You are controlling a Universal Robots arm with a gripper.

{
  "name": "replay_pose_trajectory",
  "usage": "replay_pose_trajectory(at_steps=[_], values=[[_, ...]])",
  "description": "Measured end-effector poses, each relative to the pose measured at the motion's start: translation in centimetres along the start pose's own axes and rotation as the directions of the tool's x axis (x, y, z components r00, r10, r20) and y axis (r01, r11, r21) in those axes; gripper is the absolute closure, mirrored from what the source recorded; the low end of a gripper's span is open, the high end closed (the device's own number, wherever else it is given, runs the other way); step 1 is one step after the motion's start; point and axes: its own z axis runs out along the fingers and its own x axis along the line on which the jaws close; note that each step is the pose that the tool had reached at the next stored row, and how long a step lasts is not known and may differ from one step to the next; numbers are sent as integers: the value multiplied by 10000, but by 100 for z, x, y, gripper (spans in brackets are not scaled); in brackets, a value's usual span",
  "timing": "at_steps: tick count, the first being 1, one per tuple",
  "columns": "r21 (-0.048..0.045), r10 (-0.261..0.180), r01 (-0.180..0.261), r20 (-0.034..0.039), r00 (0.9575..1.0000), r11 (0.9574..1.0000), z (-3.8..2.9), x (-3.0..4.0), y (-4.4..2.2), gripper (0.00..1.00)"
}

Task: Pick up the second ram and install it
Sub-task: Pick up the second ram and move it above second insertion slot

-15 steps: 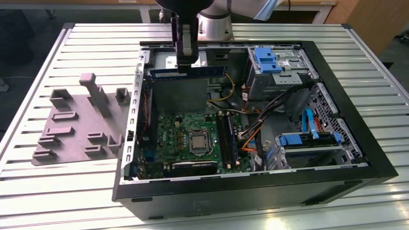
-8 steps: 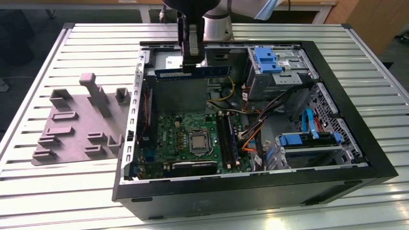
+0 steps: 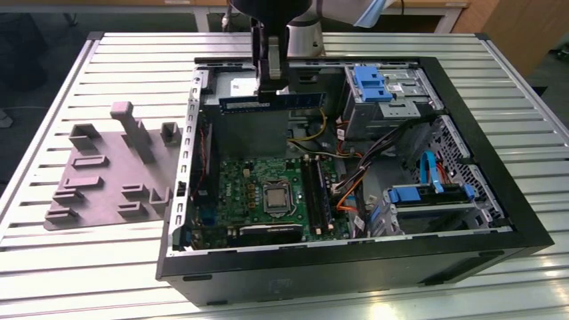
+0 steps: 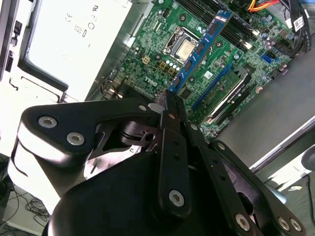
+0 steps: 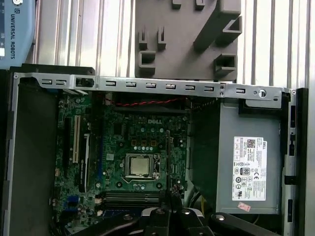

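My gripper point(image 3: 269, 90) hangs over the back of the open computer case point(image 3: 498, 220), shut on the second ram point(image 3: 271, 102). The ram is a long, thin blue stick held level above the green board. In the second wrist view the ram point(image 4: 202, 46) runs out from my gripper's point(image 4: 170, 101) closed fingertips, over the green board point(image 4: 162, 44). The first wrist view has my gripper point(image 5: 170, 209) above the board point(image 5: 133, 142) near the processor socket point(image 5: 140, 166). The board's long black slots point(image 3: 316, 193) lie lower down, nearer the exterior view's right.
A grey plastic tray point(image 3: 106, 173) with raised blocks lies on the slatted table at the exterior view's left of the case. Blue drive cages point(image 3: 374, 83) and orange cables point(image 3: 351, 183) fill the case's right side. The case walls stand up around the board.
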Motion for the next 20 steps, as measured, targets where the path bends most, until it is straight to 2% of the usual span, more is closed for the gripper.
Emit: replay_pose_trajectory(at_steps=[20], values=[[2, 30, -30, 0, 10000, 10000, 34, 4, -56, 89]])
